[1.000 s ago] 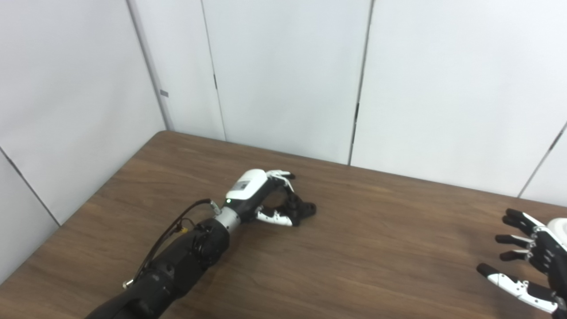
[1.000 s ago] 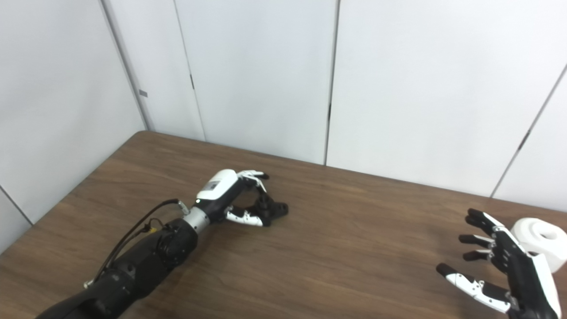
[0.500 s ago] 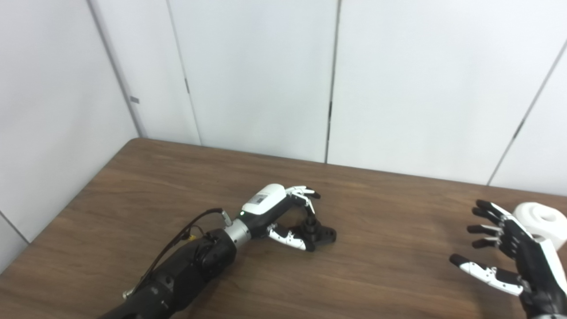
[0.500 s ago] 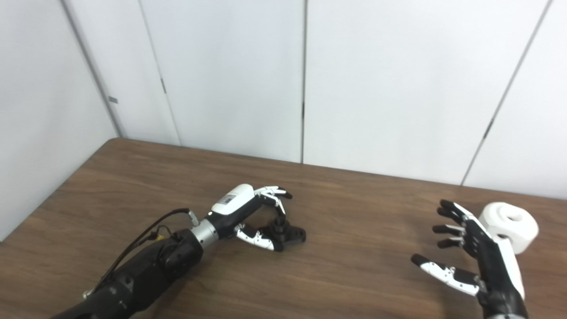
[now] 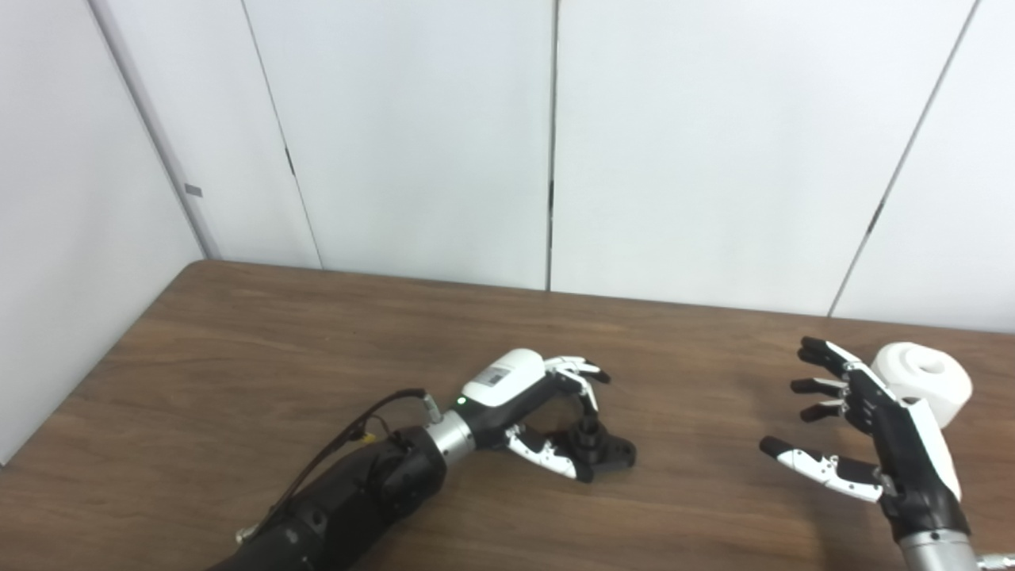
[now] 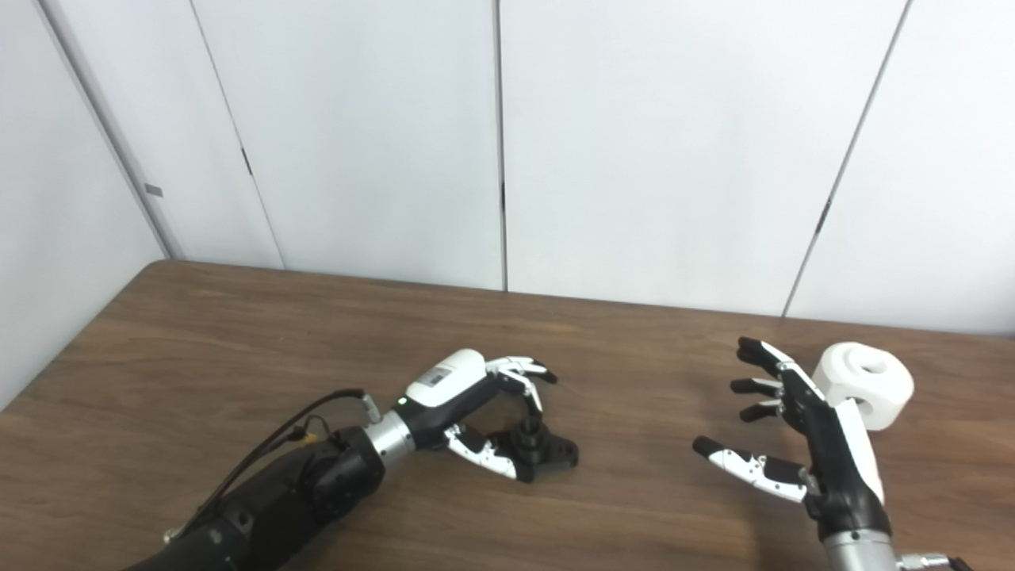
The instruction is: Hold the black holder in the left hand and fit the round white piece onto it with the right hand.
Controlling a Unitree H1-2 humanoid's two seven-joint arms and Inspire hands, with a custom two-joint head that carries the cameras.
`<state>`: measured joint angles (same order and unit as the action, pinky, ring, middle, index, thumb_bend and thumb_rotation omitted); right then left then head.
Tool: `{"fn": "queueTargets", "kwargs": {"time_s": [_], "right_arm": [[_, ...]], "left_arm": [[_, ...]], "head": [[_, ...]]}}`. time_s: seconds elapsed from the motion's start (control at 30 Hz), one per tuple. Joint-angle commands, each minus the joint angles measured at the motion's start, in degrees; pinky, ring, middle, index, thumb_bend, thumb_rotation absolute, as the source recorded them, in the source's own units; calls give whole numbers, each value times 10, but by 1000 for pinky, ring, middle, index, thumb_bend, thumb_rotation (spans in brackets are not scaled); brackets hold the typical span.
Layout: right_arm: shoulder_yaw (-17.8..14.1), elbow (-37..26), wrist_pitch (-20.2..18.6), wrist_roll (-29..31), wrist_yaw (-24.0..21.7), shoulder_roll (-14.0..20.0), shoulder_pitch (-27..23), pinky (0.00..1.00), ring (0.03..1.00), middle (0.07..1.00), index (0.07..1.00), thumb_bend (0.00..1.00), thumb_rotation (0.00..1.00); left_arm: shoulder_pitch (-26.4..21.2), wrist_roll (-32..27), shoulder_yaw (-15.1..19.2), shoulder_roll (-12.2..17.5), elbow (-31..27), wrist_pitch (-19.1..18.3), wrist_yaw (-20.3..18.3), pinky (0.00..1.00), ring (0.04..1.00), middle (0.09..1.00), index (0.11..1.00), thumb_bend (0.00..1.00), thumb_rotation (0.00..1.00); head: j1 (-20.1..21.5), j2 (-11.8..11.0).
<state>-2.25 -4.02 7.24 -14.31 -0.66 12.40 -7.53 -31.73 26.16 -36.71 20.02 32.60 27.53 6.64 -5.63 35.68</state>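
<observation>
while the left arm lies low across the brown table (image 5: pixel 238 349), reaching in from the bottom left, the left hand (image 5: pixel 535 396) arches over the black holder (image 5: pixel 603 452) near the table's middle. its fingers (image 5: pixel 583 373) curl down from above and the thumb runs along the near side, so the hand cups the holder's upright stub; the holder's flat base rests on the wood. whether the fingers actually press on the holder cannot be told from either view.

the right hand (image 6: pixel 801 432) stands upright at the right side, palm facing left, fingers spread apart and thumb stretched forward and low, holding nothing. the round white piece (image 6: pixel 868 385) lies on the table just behind that hand, its central hole facing up; the hand partly hides its left edge, and contact between them cannot be made out.

compared with the earlier pictures, the walls and the right hand have shifted leftward and the table's far left corner sits nearer the frame edge, so the camera has turned to the right. the white piece, cut off at the edge before, is now in full view. both hands keep much the same pose relative to their objects.
</observation>
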Motion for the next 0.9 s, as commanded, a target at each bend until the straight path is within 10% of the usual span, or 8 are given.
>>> {"fn": "queueTargets", "kwargs": {"time_s": [0.0, 0.87], "right_arm": [[-2, -12, 25, 6, 9, 0, -23, 538, 706, 829, 841, 537, 127], [9, -16, 15, -13, 15, -3, -36, 540, 693, 830, 846, 579, 206]], "left_arm": [[15, 29, -38, -13, 31, -6, -33, 724, 881, 833, 485, 523, 72], [-6, 75, -115, 2, 87, -6, 45, 715, 869, 829, 488, 523, 71]], "head": [[6, 3], [129, 11]]}}
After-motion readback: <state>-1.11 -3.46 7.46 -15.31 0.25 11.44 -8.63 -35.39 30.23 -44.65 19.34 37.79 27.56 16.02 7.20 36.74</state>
